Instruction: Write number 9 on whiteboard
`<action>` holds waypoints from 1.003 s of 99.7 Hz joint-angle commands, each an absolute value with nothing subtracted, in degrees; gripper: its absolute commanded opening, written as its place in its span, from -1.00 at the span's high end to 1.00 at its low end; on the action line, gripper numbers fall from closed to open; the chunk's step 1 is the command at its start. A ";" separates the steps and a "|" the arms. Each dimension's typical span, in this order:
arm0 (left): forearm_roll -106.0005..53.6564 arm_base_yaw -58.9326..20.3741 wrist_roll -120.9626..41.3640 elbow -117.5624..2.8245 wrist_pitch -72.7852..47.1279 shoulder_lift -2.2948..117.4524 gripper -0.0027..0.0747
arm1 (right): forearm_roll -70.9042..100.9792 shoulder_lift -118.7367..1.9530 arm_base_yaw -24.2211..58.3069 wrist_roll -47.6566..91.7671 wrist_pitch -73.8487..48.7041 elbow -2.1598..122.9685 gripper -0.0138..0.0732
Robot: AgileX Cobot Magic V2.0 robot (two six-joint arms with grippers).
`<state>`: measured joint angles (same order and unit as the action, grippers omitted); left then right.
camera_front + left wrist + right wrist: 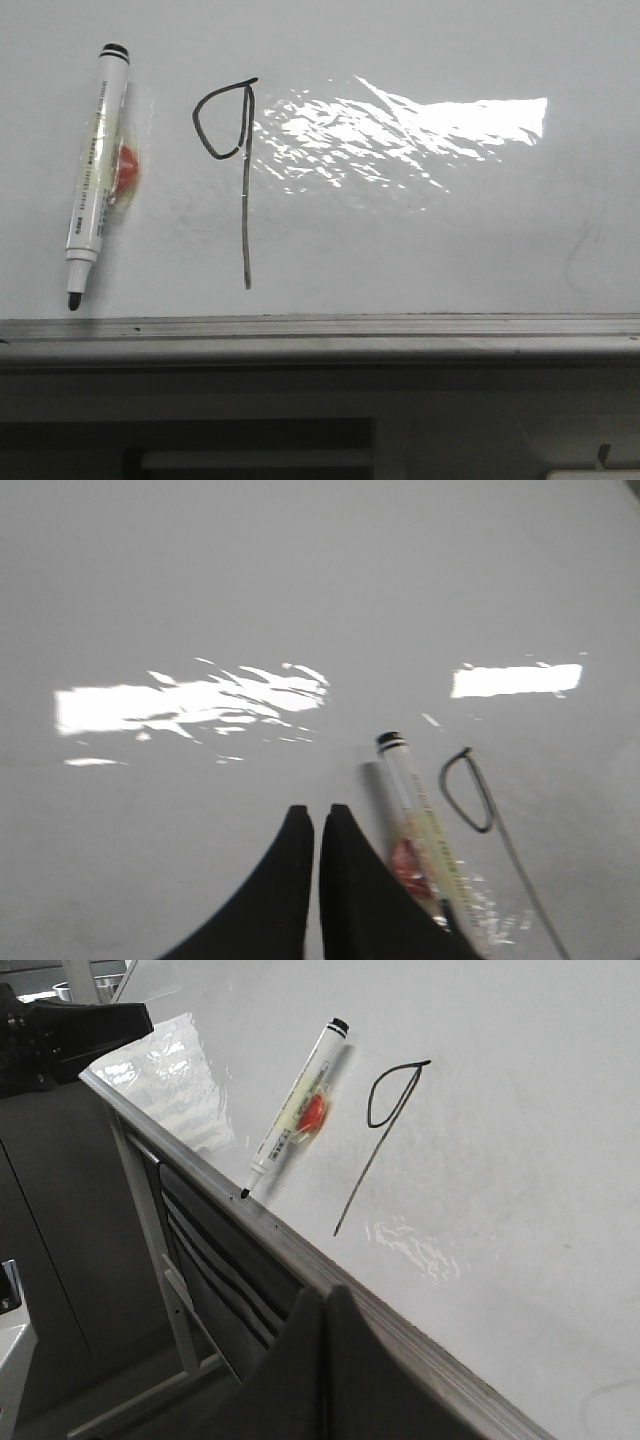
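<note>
A black hand-drawn number 9 (243,170) stands on the whiteboard (450,230), a small loop atop a long straight stem. It also shows in the left wrist view (472,795) and the right wrist view (385,1130). A white marker (96,170) with its black tip bare lies on the board to the left of the 9, free of both grippers. My left gripper (318,812) is shut and empty, hovering over the board just beside the marker (425,840). My right gripper (325,1295) is shut and empty, off the board by its grey edge rail (300,1245).
A bright glare patch (420,125) lies on the board right of the 9. The grey metal rail (320,328) runs along the board's near edge, with a dark frame and shelf below it. Faint grey smudges (580,250) mark the board's right part.
</note>
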<state>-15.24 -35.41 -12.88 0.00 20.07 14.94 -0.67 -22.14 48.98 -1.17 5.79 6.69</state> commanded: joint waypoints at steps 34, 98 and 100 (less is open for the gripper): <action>-0.59 -15.42 2.57 1.10 9.47 8.80 0.98 | -1.39 -22.42 48.94 -1.02 10.58 8.25 0.83; 0.00 2.37 0.77 1.20 -13.55 -1.92 0.98 | -1.39 -22.42 48.94 -1.02 10.58 8.25 0.83; 0.00 2.28 0.77 1.20 -14.38 -1.92 0.98 | -1.39 -22.42 48.94 -1.02 10.58 8.25 0.83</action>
